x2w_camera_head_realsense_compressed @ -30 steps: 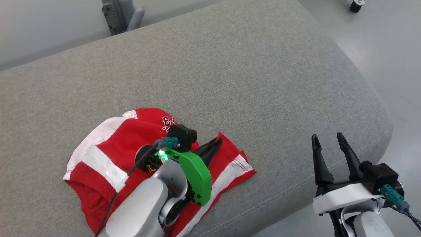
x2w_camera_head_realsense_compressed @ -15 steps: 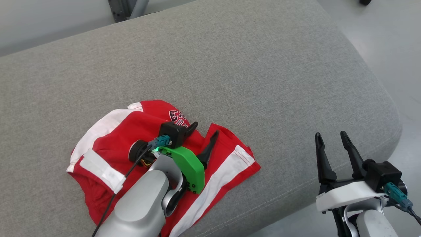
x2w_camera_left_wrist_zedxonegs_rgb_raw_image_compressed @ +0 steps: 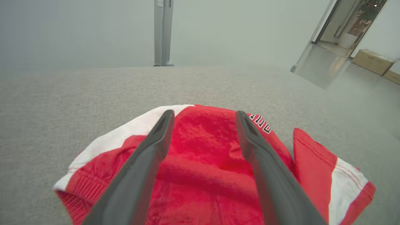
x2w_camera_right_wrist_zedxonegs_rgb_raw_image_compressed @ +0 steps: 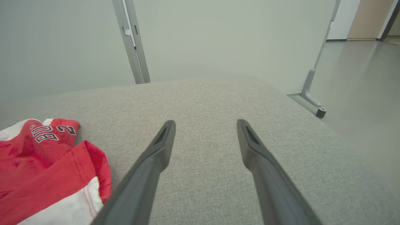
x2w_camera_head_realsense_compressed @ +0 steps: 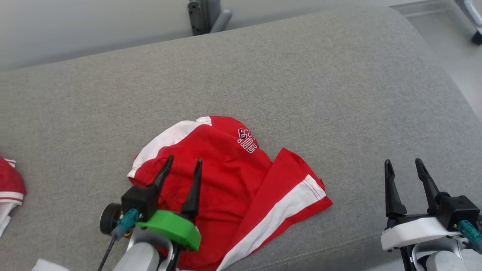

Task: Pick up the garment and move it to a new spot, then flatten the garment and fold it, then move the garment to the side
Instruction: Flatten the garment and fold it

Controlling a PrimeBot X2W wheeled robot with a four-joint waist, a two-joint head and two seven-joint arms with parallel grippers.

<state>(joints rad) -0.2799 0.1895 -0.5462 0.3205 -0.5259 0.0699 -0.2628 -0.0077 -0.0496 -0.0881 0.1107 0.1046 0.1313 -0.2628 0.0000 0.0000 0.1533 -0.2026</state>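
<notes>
1. Head view: left gripper (x2w_camera_head_realsense_compressed: 184, 160) has its fingers spread wide and empty, tips over the crumpled red-and-white garment (x2w_camera_head_realsense_compressed: 233, 169) at lower centre of the grey cushion (x2w_camera_head_realsense_compressed: 301, 75).
2. Left arm rises from the bottom edge, fingers pointing up-frame.
3. Right gripper (x2w_camera_head_realsense_compressed: 403, 162), at lower right, is likewise spread and empty, well apart from the garment.

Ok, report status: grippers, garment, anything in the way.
Left gripper open over the red garment, gripping nothing. Right gripper open over the grey cushion. Garment crumpled, not folded. Another red cloth at far left, apart.
</notes>
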